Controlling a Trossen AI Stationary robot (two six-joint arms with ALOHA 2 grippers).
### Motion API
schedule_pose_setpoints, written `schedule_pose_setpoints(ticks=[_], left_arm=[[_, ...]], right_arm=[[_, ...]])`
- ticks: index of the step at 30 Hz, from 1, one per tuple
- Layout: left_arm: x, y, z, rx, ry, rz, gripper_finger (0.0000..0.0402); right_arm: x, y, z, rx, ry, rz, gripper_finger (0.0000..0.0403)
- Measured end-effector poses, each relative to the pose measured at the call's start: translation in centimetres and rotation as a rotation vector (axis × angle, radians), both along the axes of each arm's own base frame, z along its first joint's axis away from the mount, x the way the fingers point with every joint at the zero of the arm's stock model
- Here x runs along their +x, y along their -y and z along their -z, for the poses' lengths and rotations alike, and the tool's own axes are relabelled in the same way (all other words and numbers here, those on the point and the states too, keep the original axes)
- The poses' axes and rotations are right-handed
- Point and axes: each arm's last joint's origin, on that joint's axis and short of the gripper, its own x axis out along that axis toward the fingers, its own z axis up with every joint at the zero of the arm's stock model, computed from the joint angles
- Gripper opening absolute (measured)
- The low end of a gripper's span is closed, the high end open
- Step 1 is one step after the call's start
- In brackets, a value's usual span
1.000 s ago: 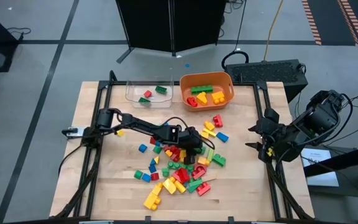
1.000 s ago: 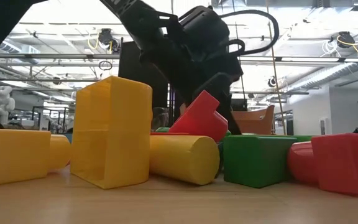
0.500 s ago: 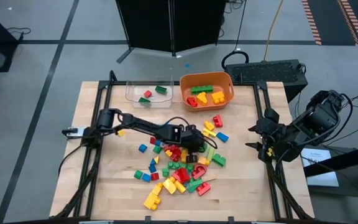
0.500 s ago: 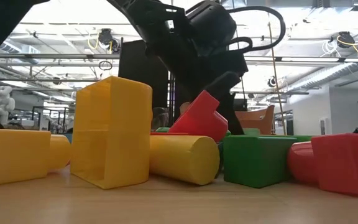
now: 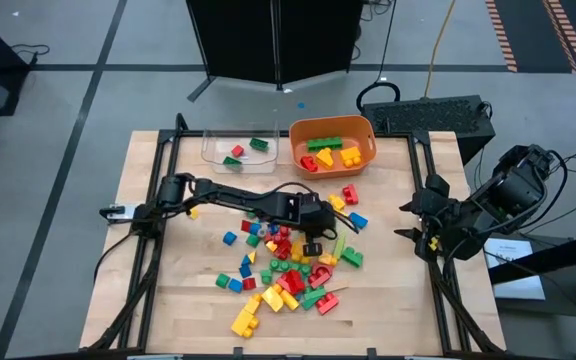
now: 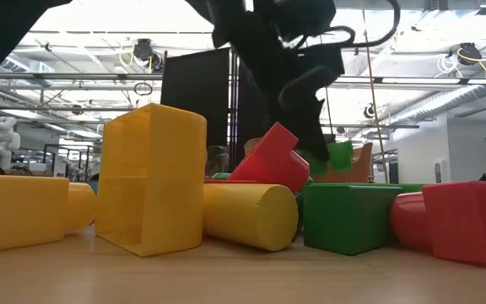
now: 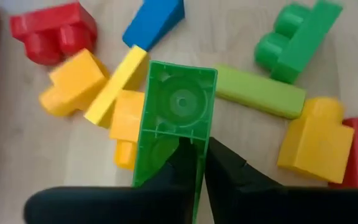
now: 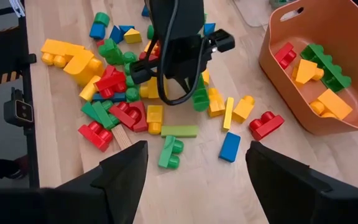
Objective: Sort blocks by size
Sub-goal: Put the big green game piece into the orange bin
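The blocks (image 5: 286, 272) lie scattered mid-table in red, yellow, green and blue. My left gripper (image 5: 316, 238) hangs over the pile's right part, shut on a green block (image 7: 178, 106) whose hollow underside faces the wrist camera. The same block shows in the low view as a green block (image 6: 337, 157) above the pile. A few blocks sit in the orange tub (image 5: 366, 150) and the clear tray (image 5: 213, 150). My right gripper (image 8: 194, 180) waits open, high beside the table's right edge. My left gripper pinches one side wall of the green block (image 7: 199, 152) at its open bottom, apparently one finger inside the hollow and one outside. The fingers slant downward from the table's left. The block hangs below them, lifted clear of the pile.
The orange tub and the clear tray stand side by side at the far edge. Bare wood lies to the table's left (image 5: 158, 270) and right (image 5: 393, 280) of the pile. A black metal frame (image 5: 423, 180) runs along the table's sides.
My left gripper has risen from the pile and drifted slightly toward the table's right edge, carrying the green block, which now hangs clear of the other blocks. The rest of the pile has stayed where it was.
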Motion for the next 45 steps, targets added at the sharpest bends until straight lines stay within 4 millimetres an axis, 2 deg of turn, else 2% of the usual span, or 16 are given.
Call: schedule_pose_setpoints(ticks=[3, 8, 11, 13, 16, 19, 21, 24, 30, 37, 41, 45], left_arm=[[0.6, -0.8, -1.9, -0.001, 0.05, -0.019, 0.0007], [1.2, -3.7, -5.7, 0.023, 0.146, -0.08, 0.0007], [1.0, -6.1, -8.0, 0.097, 0.202, -0.126, 0.0004], [0.9, -8.5, -9.1, 0.174, 0.238, -0.186, 0.0003], [0.3, -12.6, -9.2, 0.207, 0.253, -0.286, 0.0003], [-0.4, -16.3, -8.2, 0.18, 0.24, -0.34, 0.0002], [-1.1, -17.9, -7.2, 0.163, 0.203, -0.359, 0.0003], [-1.7, -19.3, -6.7, 0.153, 0.18, -0.352, 0.0023], [-1.4, -19.6, -7.2, 0.131, 0.244, -0.179, 0.0106], [-1.6, -19.1, -7.4, 0.032, 0.245, -0.157, 0.0208], [-3.0, -18.2, -9.7, -0.118, 0.177, -0.298, 0.0236], [-6.1, -15.3, -12.9, -0.113, 0.036, -0.244, 0.0235]], right_arm=[[0.0, 0.0, 0.0, 0.006, 0.002, 0.008, 0.0265], [0.0, 0.0, 0.0, 0.013, 0.003, 0.016, 0.0265], [0.0, 0.0, 0.0, 0.013, 0.004, 0.016, 0.0265], [0.0, 0.0, 0.0, 0.013, 0.004, 0.016, 0.0265], [0.0, 0.0, 0.0, 0.013, 0.005, 0.016, 0.0265], [0.0, 0.0, 0.0, 0.012, 0.006, 0.017, 0.0265], [0.0, 0.0, 0.0, 0.014, 0.008, 0.017, 0.0265], [0.1, -0.1, 0.0, 0.016, 0.01, 0.017, 0.0265], [0.1, -0.1, 0.0, 0.019, 0.014, 0.017, 0.0265], [0.2, -0.2, -0.1, 0.031, 0.024, 0.018, 0.0265], [0.2, -0.2, -0.1, 0.031, 0.023, 0.018, 0.0265], [0.2, -0.2, -0.1, 0.031, 0.022, 0.018, 0.0265]])
